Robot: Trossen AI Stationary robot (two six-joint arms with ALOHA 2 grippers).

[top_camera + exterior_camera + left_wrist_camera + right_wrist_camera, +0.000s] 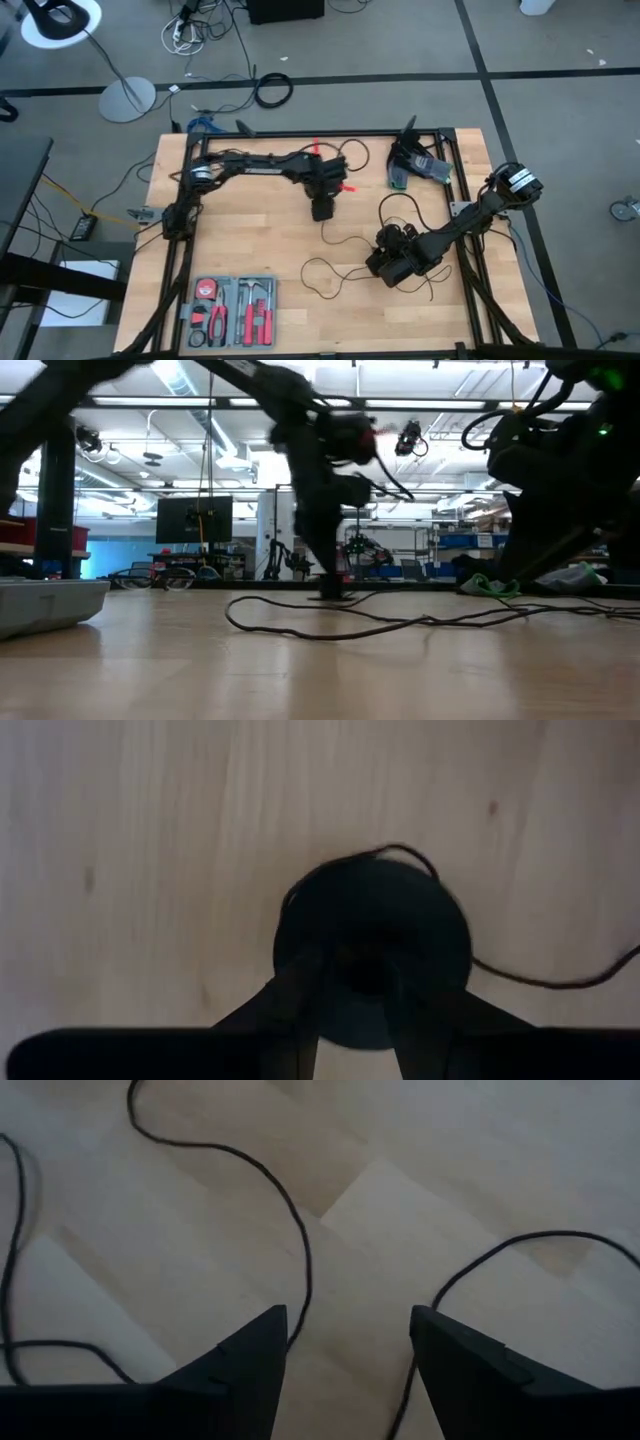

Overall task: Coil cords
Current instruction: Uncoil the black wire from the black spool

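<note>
Grey floor is surrounding a pale butcher-block wooden table point(260, 240) framed in black rails, and across its middle and right part a long, very thin black cord point(345, 243) is lying in loose, uneven loops. One end of it is running to a small round black disc-shaped puck point(370, 935), which is sitting flat on the wood near the table's centre, slightly toward the far side.

Directly over that puck the left claw point(321, 209) is moving, pointing straight down; in its wrist view its two dark fingers point(300, 995) are narrowly parted above the puck, so I judge it to be above the disc and not pinning that end in place. From there the cord is trailing toward the near right, making a rounded loop at the near middle and further loops around the right arm.

Down at the right, nearer the table's front edge, the right claw point(392, 265) is hovering low with its fingers spread wide and nothing between them; its wrist view is showing bare wood in the gap, with one strand curving in just beside each finger.

So the relation that matters: the free slack is lying right under and around the released right claw, well apart from the left one, making the right arm the nearer one for gathering loops toward the puck.
</note>
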